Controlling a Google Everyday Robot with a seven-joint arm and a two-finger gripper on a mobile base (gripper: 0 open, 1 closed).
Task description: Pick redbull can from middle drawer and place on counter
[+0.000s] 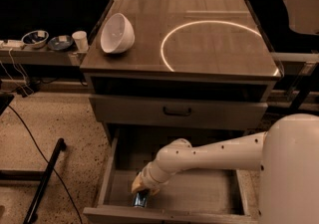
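Pickup looked unfinished: the gripper (141, 190) hung low over the redbull can (140, 200) in the front left corner of the open middle drawer (204, 195), below the worktop's (209, 66) front edge, and whether it had clamped the can could not be told, with lifting and placing left.

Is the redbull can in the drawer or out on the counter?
In. The redbull can is at the front left of the open middle drawer, right beneath the gripper, not on the counter.
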